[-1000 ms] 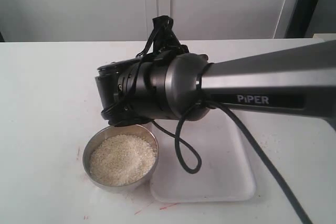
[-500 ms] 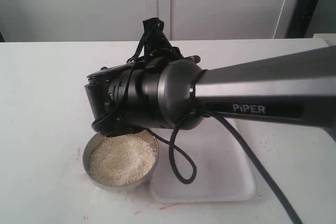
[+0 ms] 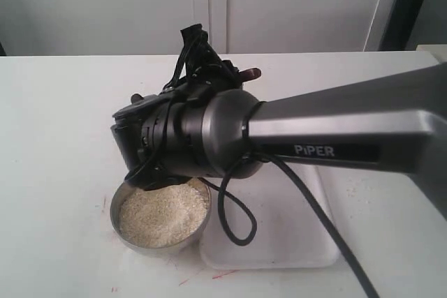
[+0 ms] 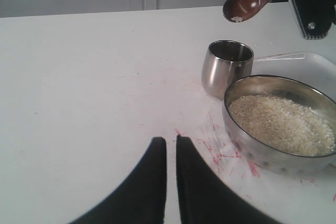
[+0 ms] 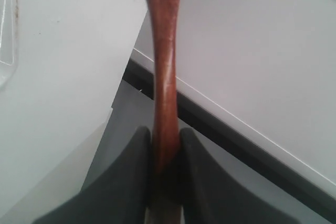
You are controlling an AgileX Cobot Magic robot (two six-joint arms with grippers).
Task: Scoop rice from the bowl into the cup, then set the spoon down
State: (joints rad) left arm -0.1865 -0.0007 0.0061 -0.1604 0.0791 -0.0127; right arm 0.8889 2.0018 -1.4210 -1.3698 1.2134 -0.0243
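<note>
The right gripper [image 5: 165, 140] is clamped on the handle of the wooden spoon [image 4: 242, 8]. It holds the oval scoop in the air above the steel cup [image 4: 227, 66] and a little beyond it. Only a few grains lie in the scoop. The steel bowl [image 4: 262, 156] stands just beside the cup, partly filled with rice [image 4: 281, 124]. A white tray [image 4: 315, 59] lies to the right of them.

The left gripper [image 4: 171, 148] hangs over bare bench [image 4: 79, 77], well apart from the cup, its fingers drawn almost together on nothing.

This looks like the transfer step at the cup. I cannot tell how much rice the cup holds. The next move probably calls for swinging the spoon to the bowl and dipping deeper for a fuller load, keeping the scoop level on the way.
</note>
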